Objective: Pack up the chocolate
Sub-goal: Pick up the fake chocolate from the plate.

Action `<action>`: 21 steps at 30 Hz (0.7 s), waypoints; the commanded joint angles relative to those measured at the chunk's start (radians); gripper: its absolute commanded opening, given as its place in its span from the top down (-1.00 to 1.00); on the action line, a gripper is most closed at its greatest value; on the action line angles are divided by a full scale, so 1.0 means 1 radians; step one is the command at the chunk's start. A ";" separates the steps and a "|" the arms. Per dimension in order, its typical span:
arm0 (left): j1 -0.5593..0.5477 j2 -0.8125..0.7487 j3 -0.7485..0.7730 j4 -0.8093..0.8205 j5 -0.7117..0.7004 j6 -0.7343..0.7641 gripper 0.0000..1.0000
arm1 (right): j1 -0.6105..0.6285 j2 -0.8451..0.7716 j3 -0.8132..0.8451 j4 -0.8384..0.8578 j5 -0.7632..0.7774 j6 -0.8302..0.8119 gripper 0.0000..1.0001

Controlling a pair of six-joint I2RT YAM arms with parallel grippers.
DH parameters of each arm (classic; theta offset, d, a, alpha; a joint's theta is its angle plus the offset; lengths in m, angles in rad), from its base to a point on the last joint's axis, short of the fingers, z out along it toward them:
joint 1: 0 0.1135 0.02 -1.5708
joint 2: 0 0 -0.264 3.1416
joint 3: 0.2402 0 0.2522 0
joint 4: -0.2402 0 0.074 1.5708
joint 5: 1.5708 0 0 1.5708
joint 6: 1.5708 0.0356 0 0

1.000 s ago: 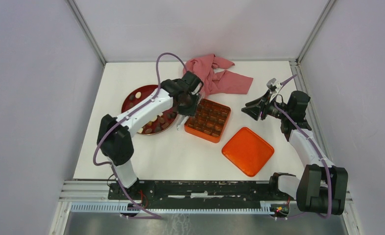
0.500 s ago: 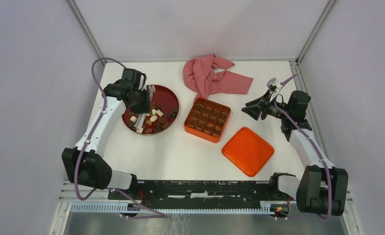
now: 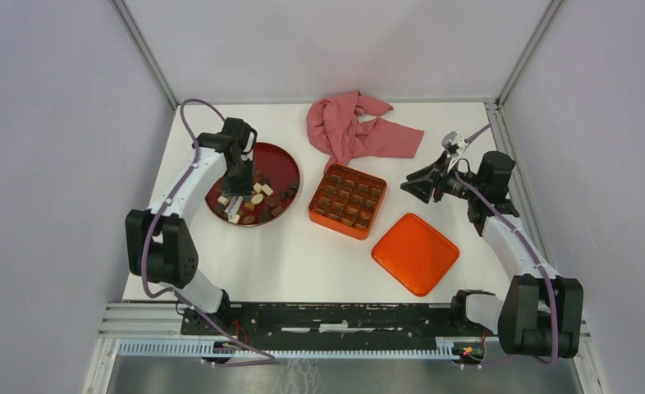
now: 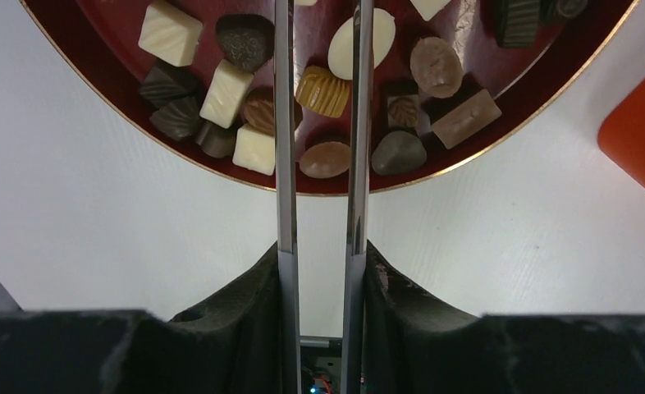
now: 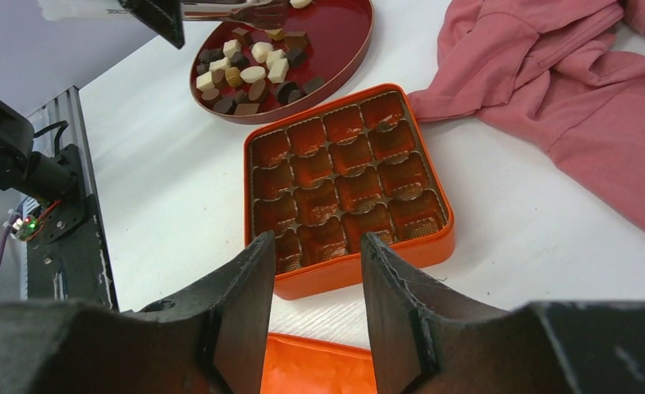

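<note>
The chocolate (image 3: 253,201) lies in the 6 o'clock half of the dark-red plate (image 3: 280,161), at 9 o'clock from the orange tin (image 3: 336,220), with the left fingers (image 4: 283,164) narrowly apart over the pieces and the right fingers (image 5: 237,312) apart and empty at the tin's 3 o'clock.

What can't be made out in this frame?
- Left end effector fingertips: cut off by the left wrist view's top edge, so no telling whether they grip chocolate.
- Tin, near compartments: hidden behind right end effector fingers, right wrist view.
- Lid: mostly cut off below, same view.
</note>
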 commanded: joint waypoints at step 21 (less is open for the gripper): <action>-0.078 0.189 0.165 0.010 -0.220 0.352 0.16 | 0.031 0.044 0.044 0.015 -0.038 0.002 0.03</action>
